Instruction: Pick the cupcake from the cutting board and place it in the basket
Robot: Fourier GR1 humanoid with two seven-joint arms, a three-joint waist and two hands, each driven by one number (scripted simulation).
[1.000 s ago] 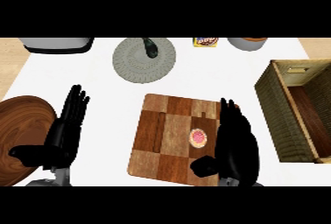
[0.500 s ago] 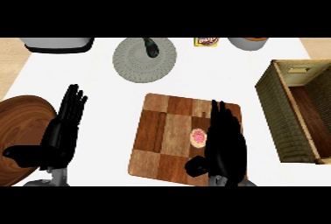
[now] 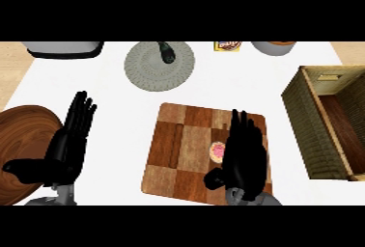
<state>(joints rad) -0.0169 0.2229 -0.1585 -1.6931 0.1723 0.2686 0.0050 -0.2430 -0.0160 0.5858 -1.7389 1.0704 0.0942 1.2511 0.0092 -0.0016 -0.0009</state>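
A small cupcake (image 3: 216,151) with pink icing sits on the checkered wooden cutting board (image 3: 182,144), right of the board's middle. My right hand (image 3: 242,154) hovers over the board's right side with straight fingers pointing away from me, its left edge overlapping the cupcake and hiding part of it. Its fingers are not curled round the cupcake. The woven basket (image 3: 306,120) with a dark wooden floor stands at the right edge. My left hand (image 3: 68,142) rests open at the left, fingers up.
A round wooden plate (image 3: 18,140) lies under my left hand at the left edge. At the back are a grey round mat (image 3: 153,70) with a dark object on it, a grey container (image 3: 63,48), a small yellow packet (image 3: 227,46) and a bowl (image 3: 274,47).
My right hand has slid leftward over the cutting board, from beside the cupcake's right to partly covering it. The left hand has barely shifted.
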